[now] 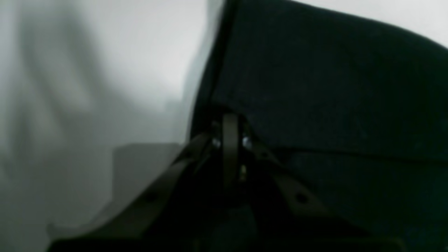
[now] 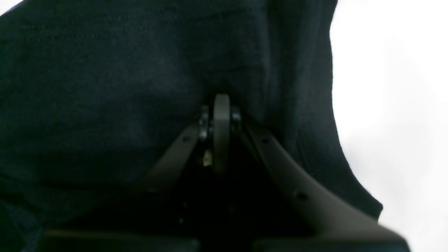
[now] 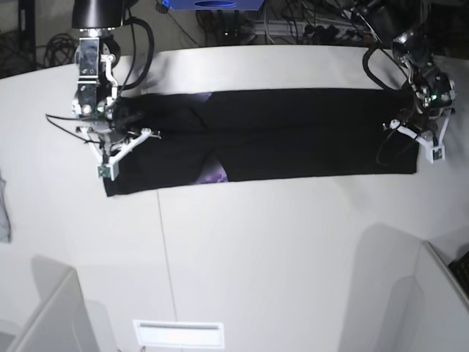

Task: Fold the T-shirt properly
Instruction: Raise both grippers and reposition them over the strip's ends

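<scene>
The black T-shirt (image 3: 293, 136) is held up folded into a long strip above the white table (image 3: 278, 249), with a bit of purple print (image 3: 214, 174) showing at its front edge. My right gripper (image 3: 117, 125) is at the strip's left end in the base view, and its wrist view shows it (image 2: 221, 99) shut on dark cloth (image 2: 105, 87). My left gripper (image 3: 412, 121) is at the strip's right end. In the left wrist view it (image 1: 231, 119) is shut on the shirt's edge (image 1: 332, 87). The cloth hides both pairs of fingertips.
A small grey cloth scrap (image 3: 4, 213) lies at the table's left edge. White panels stand at the front left (image 3: 51, 315) and front right (image 3: 432, 301). Cables and a blue device (image 3: 212, 4) crowd the area behind the table.
</scene>
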Motion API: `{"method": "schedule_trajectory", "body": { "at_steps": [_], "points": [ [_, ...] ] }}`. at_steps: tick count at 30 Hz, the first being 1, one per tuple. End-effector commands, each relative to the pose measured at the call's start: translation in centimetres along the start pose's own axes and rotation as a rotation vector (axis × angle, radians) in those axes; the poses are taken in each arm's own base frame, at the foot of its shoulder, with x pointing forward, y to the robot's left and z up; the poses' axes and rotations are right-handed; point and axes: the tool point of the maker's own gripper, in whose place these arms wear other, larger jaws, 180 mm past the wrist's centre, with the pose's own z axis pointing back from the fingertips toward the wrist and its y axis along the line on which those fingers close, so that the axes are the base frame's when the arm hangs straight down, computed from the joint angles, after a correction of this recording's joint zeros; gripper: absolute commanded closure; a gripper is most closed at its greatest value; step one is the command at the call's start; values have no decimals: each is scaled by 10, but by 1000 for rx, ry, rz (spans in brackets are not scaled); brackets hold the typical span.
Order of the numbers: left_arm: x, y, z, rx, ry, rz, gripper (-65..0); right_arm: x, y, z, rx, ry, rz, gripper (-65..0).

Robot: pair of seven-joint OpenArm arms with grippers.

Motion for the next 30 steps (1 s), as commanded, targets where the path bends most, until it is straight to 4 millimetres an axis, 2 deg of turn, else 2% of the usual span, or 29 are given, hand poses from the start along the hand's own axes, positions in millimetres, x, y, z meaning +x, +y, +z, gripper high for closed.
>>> {"method": "schedule_trajectory", "body": {
  "at_steps": [1, 8, 15, 21, 24, 27, 30],
  "points": [
    [-2, -3, -3, -2, 34, -22, 0, -5, -10, -2, -33, 41, 8, 0],
    [34, -19, -15, -40, -14, -5, 0, 22, -9, -14, -32, 16, -2, 0],
    [56, -13, -11, -25, -58, -16, 0, 46, -8, -9, -30, -36, -1, 0],
    [94, -6, 20, 24, -183, -65, 0, 66, -1, 11, -17, -83, 7, 0],
    [106, -4, 34, 38, -178, -69, 0, 85, 6, 28, -4, -142, 18, 0],
    [127, -9, 57, 31, -236, -120, 0, 104, 11, 51, 5, -210, 28, 0],
    [126, -1, 77, 34, -246, -197, 0, 113, 16, 77, 12, -284, 44, 0]
  ]
}}
